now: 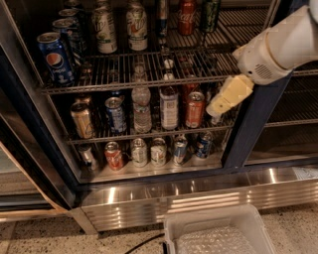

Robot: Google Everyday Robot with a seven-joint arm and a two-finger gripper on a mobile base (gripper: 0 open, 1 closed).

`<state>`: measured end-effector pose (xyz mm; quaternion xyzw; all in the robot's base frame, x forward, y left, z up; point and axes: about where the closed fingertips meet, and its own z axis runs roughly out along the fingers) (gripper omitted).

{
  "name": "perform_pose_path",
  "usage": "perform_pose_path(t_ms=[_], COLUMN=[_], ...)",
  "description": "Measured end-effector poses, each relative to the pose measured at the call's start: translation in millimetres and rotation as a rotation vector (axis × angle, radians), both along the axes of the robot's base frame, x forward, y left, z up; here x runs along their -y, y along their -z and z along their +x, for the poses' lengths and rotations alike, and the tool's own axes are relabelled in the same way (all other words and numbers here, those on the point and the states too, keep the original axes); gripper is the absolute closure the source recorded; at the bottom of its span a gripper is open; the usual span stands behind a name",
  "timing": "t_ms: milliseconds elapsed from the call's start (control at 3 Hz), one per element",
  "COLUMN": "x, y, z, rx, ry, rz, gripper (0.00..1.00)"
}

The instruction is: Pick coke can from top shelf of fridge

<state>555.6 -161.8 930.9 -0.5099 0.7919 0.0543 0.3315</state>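
Coke can (187, 17) is standing upright towards the back of the top shelf (149, 70) in the fridge (247, 133), right of centre. You are seeing its deep red side with white Coca-Cola script running down it. A dark green can (210, 15) is sitting just beside it on the right, its label too dim to read. Two pale cans (136, 27) with green labels are standing to its left. At the shelf's left end a blue can (55, 57) is showing the round Pepsi logo and the word "pepsi".

The pincer (216, 108) is hanging below the top shelf, in front of the right end of the middle rack, well apart from the task's can. You cannot tell whether it is released or clenched, and it is carrying nothing that you can see. The white arm (278, 44) is reaching in from the upper right.

On the middle rack an orange-red can (195, 109) is standing just left of the pincer, beside two clear bottles (142, 108). A white bin (218, 232) is lying on the floor below the steel panel (198, 194).
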Motion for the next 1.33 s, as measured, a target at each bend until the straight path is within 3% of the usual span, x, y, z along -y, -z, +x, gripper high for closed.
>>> perform_pose_path(t_ms=[333,667,1000,1333], x=[-2.2,-10.5,-75.2,-75.3], y=[5.3,1.1,-17.5,-17.5], z=[32.7,56.8,91.2,91.3], rx=[0.036,0.086,0.155,0.155], ry=[0.061,0.082,0.026,0.026], rz=[0.071,0.124,0.160,0.160], gripper=[0.00,0.00,0.00,0.00])
